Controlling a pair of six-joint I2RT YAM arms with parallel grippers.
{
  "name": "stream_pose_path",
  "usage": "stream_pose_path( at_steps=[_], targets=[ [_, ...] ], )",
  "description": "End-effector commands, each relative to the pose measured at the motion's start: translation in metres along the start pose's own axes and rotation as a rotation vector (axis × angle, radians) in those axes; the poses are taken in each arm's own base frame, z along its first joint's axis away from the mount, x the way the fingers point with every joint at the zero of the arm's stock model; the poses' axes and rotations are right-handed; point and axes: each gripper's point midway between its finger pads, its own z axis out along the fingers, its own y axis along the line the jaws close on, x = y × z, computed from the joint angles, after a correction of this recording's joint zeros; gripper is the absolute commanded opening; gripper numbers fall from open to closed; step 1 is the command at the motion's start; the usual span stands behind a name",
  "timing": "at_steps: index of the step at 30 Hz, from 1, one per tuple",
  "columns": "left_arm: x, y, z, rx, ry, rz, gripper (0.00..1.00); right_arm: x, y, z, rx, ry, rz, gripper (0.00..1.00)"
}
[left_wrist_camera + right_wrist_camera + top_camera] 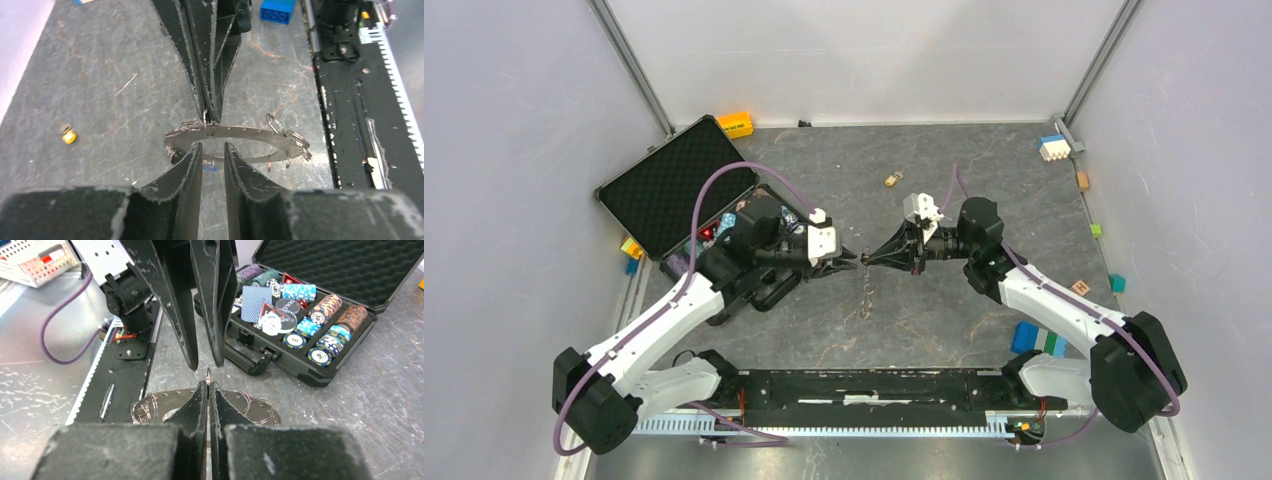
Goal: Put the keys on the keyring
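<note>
Left gripper (213, 146) stands slightly spread at the near edge of the keyring (245, 132), contact unclear. Right gripper (208, 383), pressed together, pinches its far rim. 1 yellow key (69, 136) lies well apart on the table (100, 75).

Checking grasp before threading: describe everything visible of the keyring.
The flat silvery metal keyring is a thin hoop-shaped band with small holes along it and wire split rings hung round its edge. Held above the grey table, it seems pinched at one rim by the shut right claw; the open left claw faces the opposite rim.
</note>
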Motion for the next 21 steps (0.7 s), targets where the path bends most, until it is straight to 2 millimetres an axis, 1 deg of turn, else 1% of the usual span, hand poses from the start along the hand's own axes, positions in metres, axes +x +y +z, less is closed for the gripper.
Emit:
stream_pose_path(
  at_steps=[1, 4, 10, 12, 13, 18, 21],
  targets=[
    [-0.0252, -0.009, 0.0089, 0.103, -0.136, 0.032, 0.29, -0.0334, 0.0079, 0.0008, -0.029, -0.131, -0.025, 0.0],
    [-0.0251, -0.0108, 0.0097, 0.115, -0.143, 0.044, 0.29, -0.0345, 0.0086, 0.0003, -0.026, -0.148, -0.013, 0.0],
    [-0.0226, -0.008, 0.0147, 0.111, -0.158, 0.029, 0.27, -0.0323, 0.0092, 0.0008, -0.029, -0.155, -0.002, 0.0],
    [-0.0202, -0.0093, 0.016, 0.119, -0.154, 0.011, 0.24, -0.0318, 0.0089, 0.0009, -0.027, -0.156, -0.001, 0.0],
    [-0.0234, -0.0072, 0.0166, 0.113, -0.167, 0.023, 0.23, -0.032, 0.0092, 0.0007, -0.028, -0.156, -0.002, 0.0],
    [-0.0247, -0.0057, 0.017, 0.106, -0.172, 0.017, 0.15, -0.0289, 0.0084, 0.0004, -0.023, -0.146, -0.012, 0.0],
    [-0.0257, -0.005, 0.0173, 0.104, -0.175, 0.01, 0.13, -0.026, 0.0072, 0.0003, -0.019, -0.137, -0.015, 0.0]
  ],
)
